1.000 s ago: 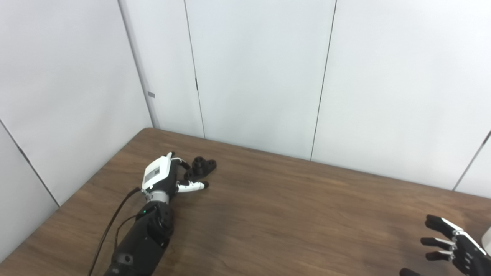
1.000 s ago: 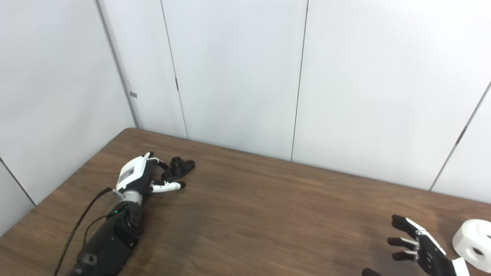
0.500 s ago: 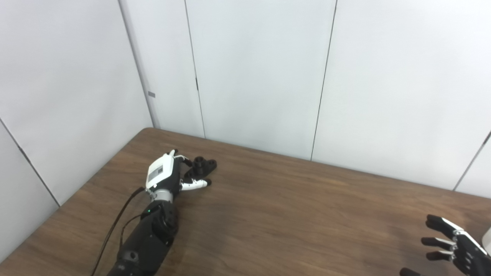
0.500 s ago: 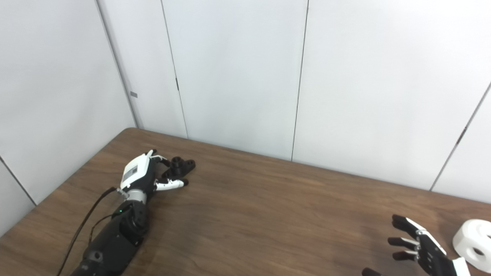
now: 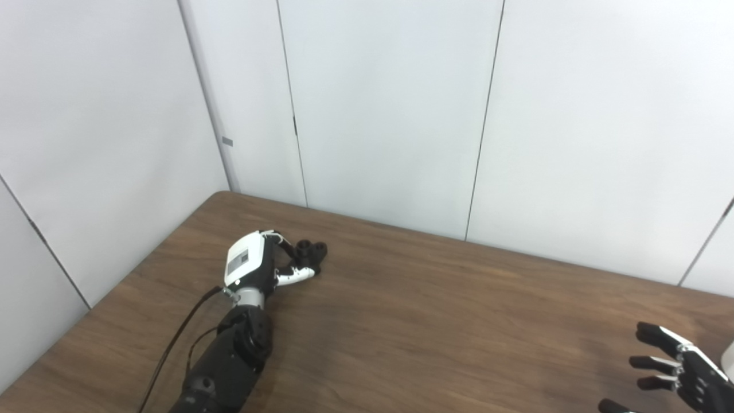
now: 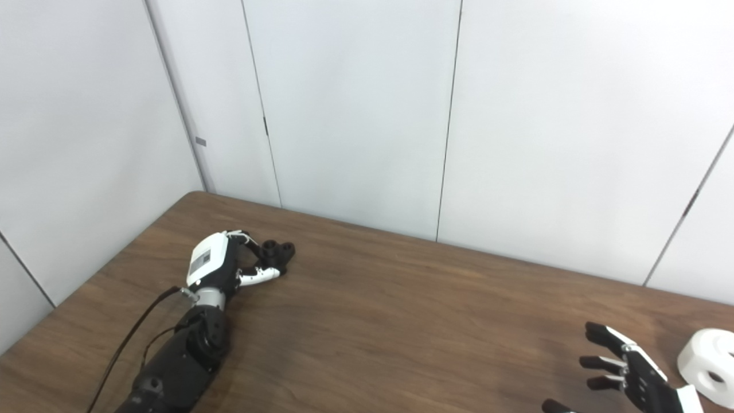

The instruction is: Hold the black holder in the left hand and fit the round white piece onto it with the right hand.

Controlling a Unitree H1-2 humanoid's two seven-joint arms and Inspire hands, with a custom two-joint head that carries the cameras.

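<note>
Since the earlier frames, the left hand has advanced along the table and curled its fingers around the black holder, which now sits turned and partly enclosed near the table's far left corner. The right hand has not changed: it hovers with fingers spread, holding nothing, just beside the round white piece at the right edge.

The step in hand appears to be securing the holder. To do it well, the left hand should finish closing until thumb and fingers press on opposite sides of the body. The protruding boss should stay exposed, since the white piece must seat there. The holder should then be lifted level and brought toward the centre, with its mating face turned to the right hand.

Whether the grasp is already firm cannot be told: the back of the hand covers the contact area and the holder is small and dark. The right arm is cut off at the bottom edge. The white piece is nearly out of the left eye view.
</note>
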